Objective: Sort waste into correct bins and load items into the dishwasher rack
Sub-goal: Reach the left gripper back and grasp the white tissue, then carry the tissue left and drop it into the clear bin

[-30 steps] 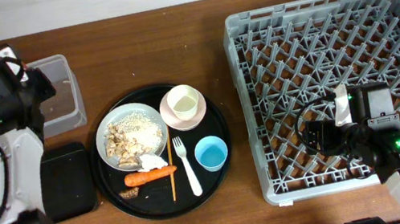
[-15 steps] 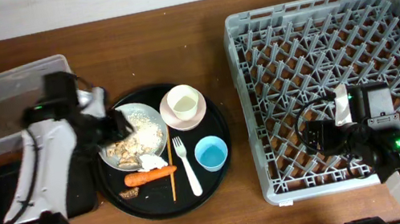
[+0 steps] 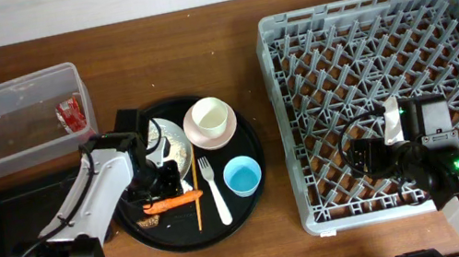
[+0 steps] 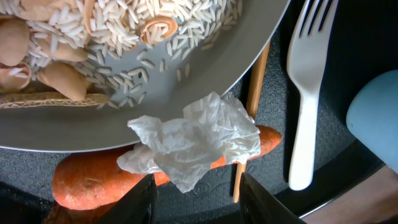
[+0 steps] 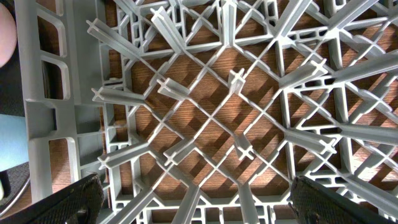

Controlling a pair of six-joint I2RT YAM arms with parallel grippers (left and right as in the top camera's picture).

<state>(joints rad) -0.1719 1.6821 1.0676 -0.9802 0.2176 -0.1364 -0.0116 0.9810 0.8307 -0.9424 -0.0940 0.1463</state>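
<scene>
Left gripper [image 4: 198,186], jaws apart, straddles the crumpled tissue [image 4: 196,140] lying on the carrot [image 4: 87,180], seemingly to pinch it for binning; right gripper [image 5: 193,199] hangs spread wide over the dishwasher rack [image 5: 205,93].

Crumpled tissue [image 4: 193,140] drapes over the orange carrot [image 4: 87,180].

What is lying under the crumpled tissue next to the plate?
The carrot: both ends stick out, but its middle is covered. The tissue also overlaps the rim of the plate at its top edge, and its right edge hides part of a chopstick.
</scene>
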